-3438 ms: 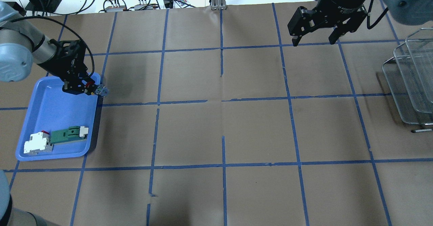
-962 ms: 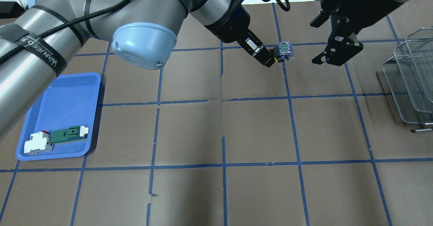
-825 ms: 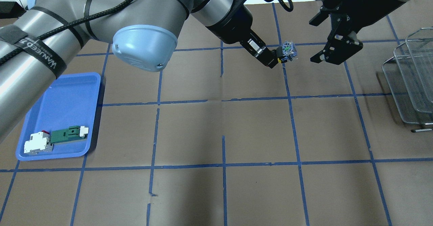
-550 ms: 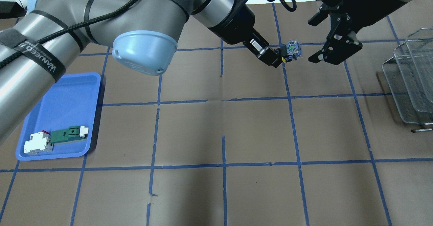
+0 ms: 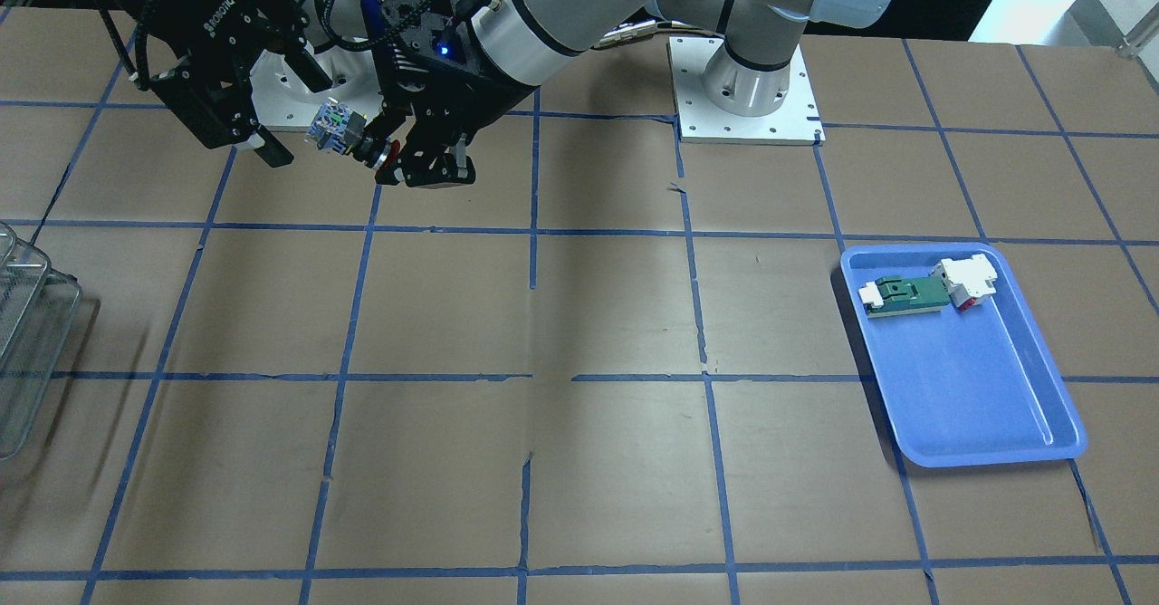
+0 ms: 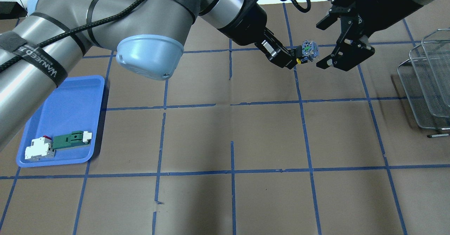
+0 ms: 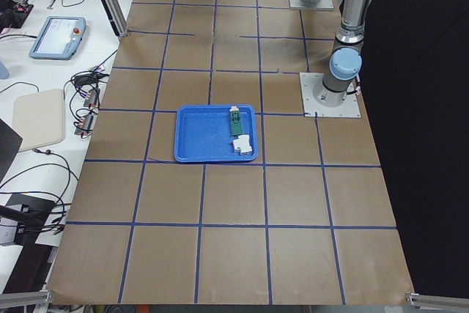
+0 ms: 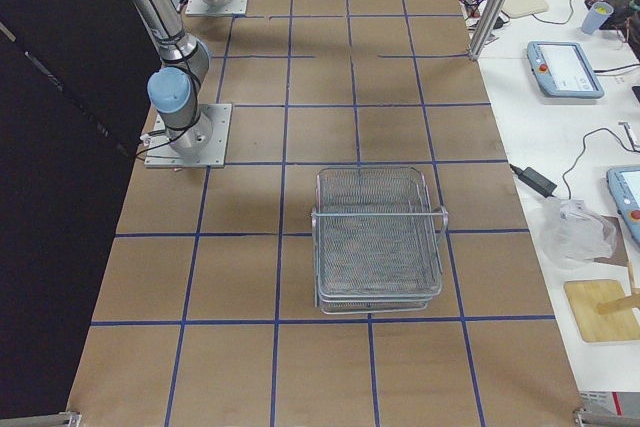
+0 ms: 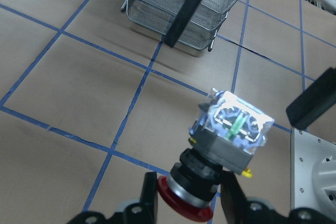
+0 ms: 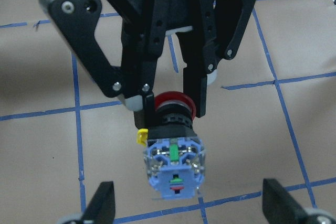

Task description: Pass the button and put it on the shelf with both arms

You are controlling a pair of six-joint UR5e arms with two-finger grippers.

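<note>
The button [image 6: 308,50] has a red cap, a black collar and a bluish clear block end. My left gripper [image 6: 296,57] is shut on its red cap and holds it in the air, block end pointing at my right gripper [image 6: 320,45]. The right gripper is open, and its fingertips [image 10: 102,203] stand just short of the block on either side without touching it. The button also shows in the front view [image 5: 340,132], the left wrist view [image 9: 231,129] and the right wrist view [image 10: 176,166]. The wire-mesh shelf [image 6: 425,87] stands at the table's right edge.
A blue tray [image 6: 63,115] at the left holds a green-and-white flat part [image 6: 70,139] and a white block with a red side [image 6: 38,148]. The left arm's elbow [image 6: 149,52] hangs over the table's middle left. Brown paper with blue tape lines covers the table.
My left gripper carried the button from the tray across to the right side and now holds it still near the right gripper. The right gripper stays open and has shifted slightly towards the button.
</note>
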